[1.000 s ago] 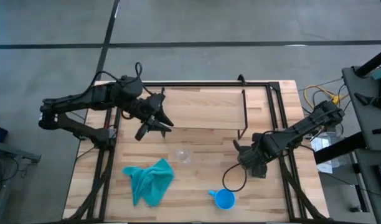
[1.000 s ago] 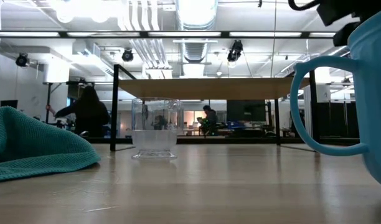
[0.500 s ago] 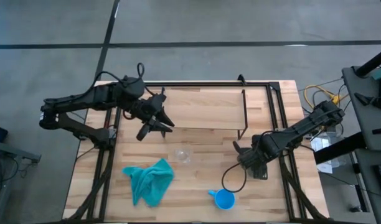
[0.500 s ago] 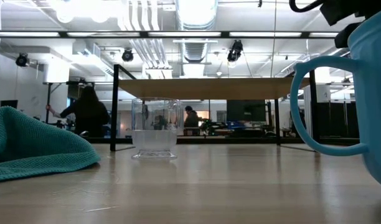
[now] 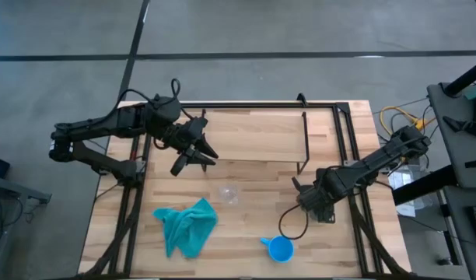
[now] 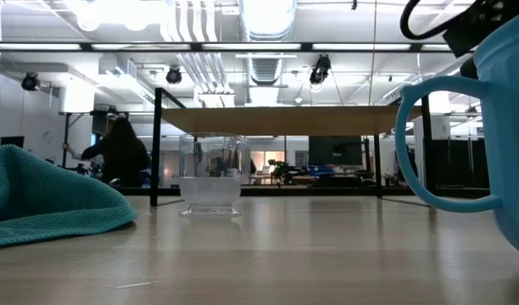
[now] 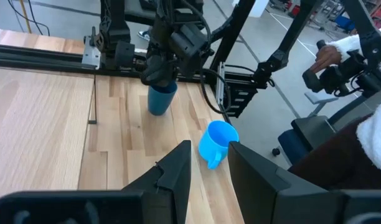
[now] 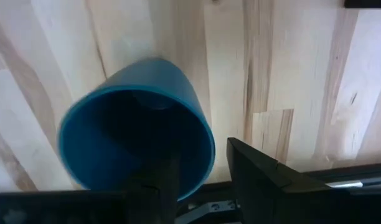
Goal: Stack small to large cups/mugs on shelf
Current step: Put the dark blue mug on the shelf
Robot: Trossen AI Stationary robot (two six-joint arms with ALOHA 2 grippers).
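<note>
The dark navy cup (image 7: 161, 99) stands near the table's right edge, with my right gripper (image 5: 314, 204) part open around its rim from above. The clear cup (image 5: 229, 193) stands on its base mid-table, in front of the shelf (image 5: 253, 136), a light plank on black wire legs. The bright blue mug (image 5: 279, 249) stands near the table's near edge, its handle pointing left. My left gripper (image 5: 193, 159) hovers open over the shelf's left end and touches nothing. In the low view the clear cup (image 6: 210, 174) and the blue mug (image 6: 497, 144) show before the shelf (image 6: 285, 121). My right gripper (image 8: 206, 171) straddles the navy cup's rim (image 8: 206, 146) without gripping it, one finger inside the cup and one outside its wall. The fingers come from above, pointing down. The left wrist view shows the cup about upright with its base (image 7: 157, 113) at the tabletop.
A teal cloth (image 5: 187, 225) lies crumpled on the near left of the table. A black cable loop (image 5: 292, 222) hangs from the right arm toward the blue mug. Black frame rails run along the table's edges. A person's hand and sleeve (image 7: 340, 53) show beyond the right side.
My right arm has shifted slightly, seen in the low view as the dark parts above the blue mug moving. The three cups and the cloth stay where they were.
</note>
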